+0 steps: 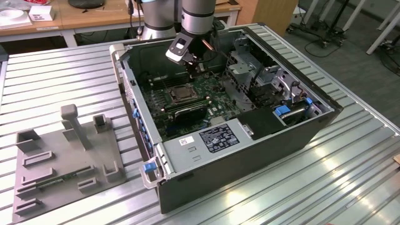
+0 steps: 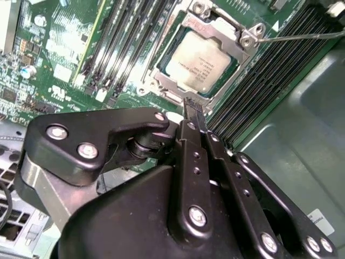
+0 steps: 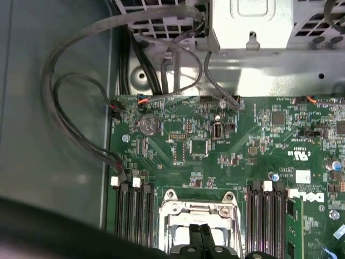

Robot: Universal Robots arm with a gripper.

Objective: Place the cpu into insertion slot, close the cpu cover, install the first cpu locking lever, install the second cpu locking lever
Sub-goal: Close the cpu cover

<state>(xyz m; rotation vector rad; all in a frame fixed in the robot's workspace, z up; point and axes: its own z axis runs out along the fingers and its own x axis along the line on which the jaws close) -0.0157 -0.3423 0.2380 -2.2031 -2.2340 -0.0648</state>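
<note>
The cpu (image 2: pixel 199 62) lies flat in the insertion slot (image 1: pixel 181 94) on the green motherboard (image 3: pixel 242 156). The silver cpu cover (image 2: pixel 211 22) lies down over it, and the chip's grey face shows through its window. A thin metal locking lever (image 2: pixel 302 36) sticks out sideways from one corner of the socket. My gripper (image 2: pixel 193 107) is shut with nothing between its fingers. Its tips hang just above the socket's edge, as the first wrist view also shows at the gripper (image 3: pixel 200 233) and cover frame (image 3: pixel 197 208). In the exterior view the gripper (image 1: pixel 200 70) reaches down into the open computer case.
Black memory slots (image 2: pixel 129 43) flank the socket on both sides. Loose black cables (image 3: pixel 70 108) loop along the case wall. A metal drive cage (image 1: pixel 250 65) and a long black card (image 1: pixel 187 111) stand close by. A grey parts fixture (image 1: pixel 62 159) sits at the exterior view's left.
</note>
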